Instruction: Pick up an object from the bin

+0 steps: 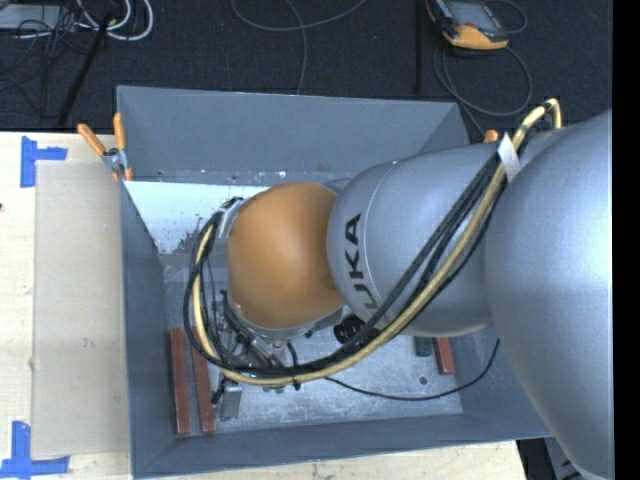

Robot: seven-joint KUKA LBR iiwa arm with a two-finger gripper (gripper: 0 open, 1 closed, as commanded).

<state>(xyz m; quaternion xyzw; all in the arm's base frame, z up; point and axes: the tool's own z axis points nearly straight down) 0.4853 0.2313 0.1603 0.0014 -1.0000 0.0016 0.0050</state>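
Nearest the lens, the grey arm (560, 288) sweeps in from 3 o'clock, its orange cover (275, 253) hiding much of the bin (290, 103). Beneath the cover the gripper (235, 383) sits low toward 7 o'clock, just beside 2 brown bars (181, 388) lying side by side along the left wall; I cannot tell how far open it is, or whether it has hold of anything. The bars look the likeliest pick. To do it well, close across 1 bar's narrow width and keep clear of the wall. 2 small pieces (436, 353), 1 green and 1 red, lie close together at 4 o'clock. Scuffed grey metal forms the bin's bottom. Beyond its 12 o'clock rim, loose cables (300, 13) trail over a dark floor.
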